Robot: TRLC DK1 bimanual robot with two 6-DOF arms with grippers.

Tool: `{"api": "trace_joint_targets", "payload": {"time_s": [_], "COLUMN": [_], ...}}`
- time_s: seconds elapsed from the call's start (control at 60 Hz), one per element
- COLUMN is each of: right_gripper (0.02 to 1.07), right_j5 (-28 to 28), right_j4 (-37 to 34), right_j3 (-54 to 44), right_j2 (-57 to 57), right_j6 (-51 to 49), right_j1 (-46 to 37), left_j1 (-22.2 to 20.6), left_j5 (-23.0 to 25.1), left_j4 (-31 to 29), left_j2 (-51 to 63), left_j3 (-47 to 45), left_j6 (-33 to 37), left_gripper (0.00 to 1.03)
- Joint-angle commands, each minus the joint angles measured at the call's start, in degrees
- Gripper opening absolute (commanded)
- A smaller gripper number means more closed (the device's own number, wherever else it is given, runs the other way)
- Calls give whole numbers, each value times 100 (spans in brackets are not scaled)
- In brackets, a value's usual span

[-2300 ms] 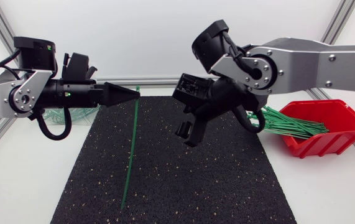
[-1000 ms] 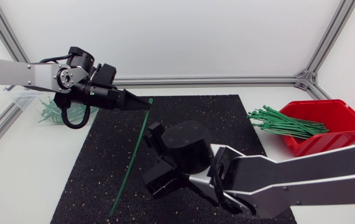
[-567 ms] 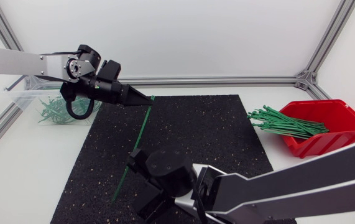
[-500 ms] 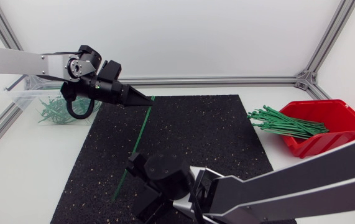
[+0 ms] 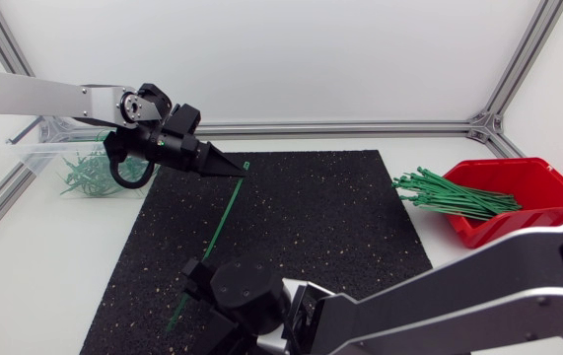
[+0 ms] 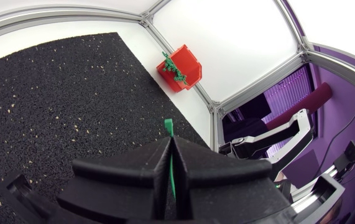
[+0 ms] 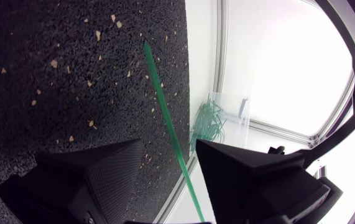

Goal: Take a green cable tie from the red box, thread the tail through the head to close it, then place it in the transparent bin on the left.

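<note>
your left fingers [image 6: 127, 180] pinch the green cable tie [image 5: 224, 222] above the black mat [image 5: 340, 217]; your right fingers [image 7: 102, 174] stand open around it.

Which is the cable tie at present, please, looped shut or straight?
Straight: the cable tie runs as one line from the left gripper, its ends far apart.

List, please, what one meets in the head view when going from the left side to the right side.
transparent bin → left gripper → red box. The green cable tie that the left gripper holds slants down under it, so I leave it out of the order.
</note>
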Motion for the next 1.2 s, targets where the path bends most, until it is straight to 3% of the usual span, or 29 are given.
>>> {"api": "trace_joint_targets", "payload": {"time_s": [0.0,0.467,1.183], "right_gripper": [58,46,46], "right_j5": [-12,32,-12], "right_j4": [116,643,933], "right_j3": [109,285,-23], "right_j2": [219,772,807], "right_j6": [-164,-164,-278], "right_j1": [126,381,548], "left_j1": [-2,33,139], "left_j5": [125,222,328], "left_j4": [-122,-500,-1001], "left_j2": [200,323,323], "left_j3": [188,294,469], "left_j6": [192,553,957], "left_gripper": [3,3,3]}}
